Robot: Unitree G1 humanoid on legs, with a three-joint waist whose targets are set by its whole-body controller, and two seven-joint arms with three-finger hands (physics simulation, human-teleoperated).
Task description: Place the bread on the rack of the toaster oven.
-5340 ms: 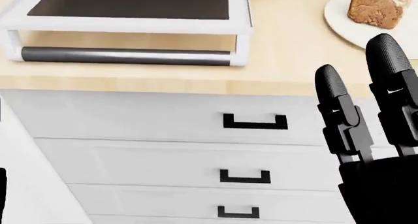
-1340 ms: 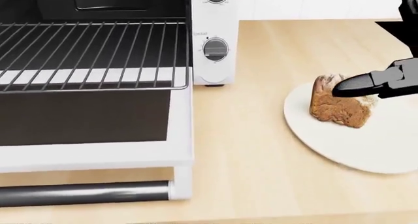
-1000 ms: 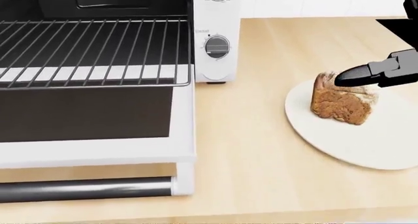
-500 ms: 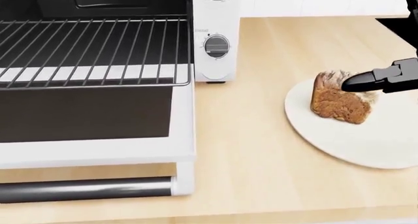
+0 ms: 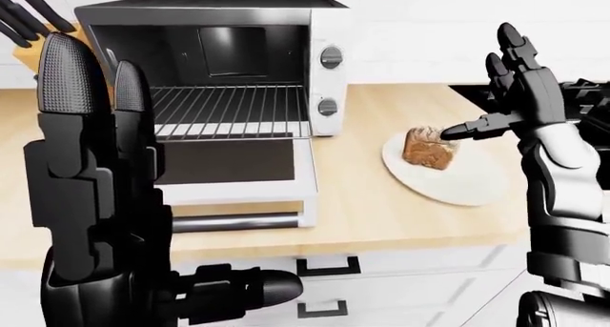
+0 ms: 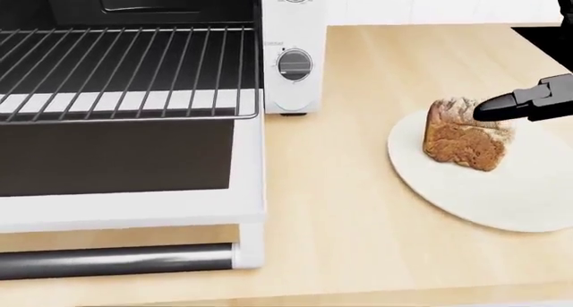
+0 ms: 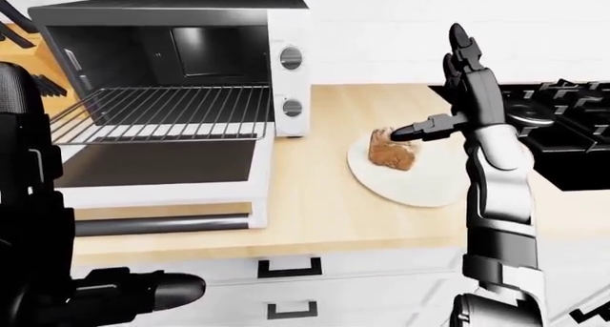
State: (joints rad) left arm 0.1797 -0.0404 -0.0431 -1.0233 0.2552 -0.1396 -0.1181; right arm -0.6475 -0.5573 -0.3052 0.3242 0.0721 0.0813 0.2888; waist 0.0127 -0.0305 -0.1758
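Note:
A brown chunk of bread point(image 6: 463, 140) lies on a white plate point(image 6: 502, 193) at the right of the head view. My right hand point(image 7: 455, 98) hovers open just above it; the thumb tip point(image 6: 494, 109) points at the bread's top right edge, the other fingers upright. The white toaster oven point(image 5: 238, 62) stands to the left, door down, its wire rack point(image 6: 125, 72) pulled out and bare. My left hand point(image 5: 91, 191) is raised close to the camera at the left, fingers straight, open and holding nothing.
The oven's lowered door point(image 6: 125, 179) with its dark handle point(image 6: 116, 261) juts toward the counter edge. White drawers point(image 5: 329, 266) lie below. A black stove point(image 7: 563, 141) sits right of the plate. A knife block point(image 5: 33, 37) stands left of the oven.
The view went from drawers and counter edge to the oven and plate. Over the last second my right thumb drew slightly to the right over the bread, which stays on the plate.

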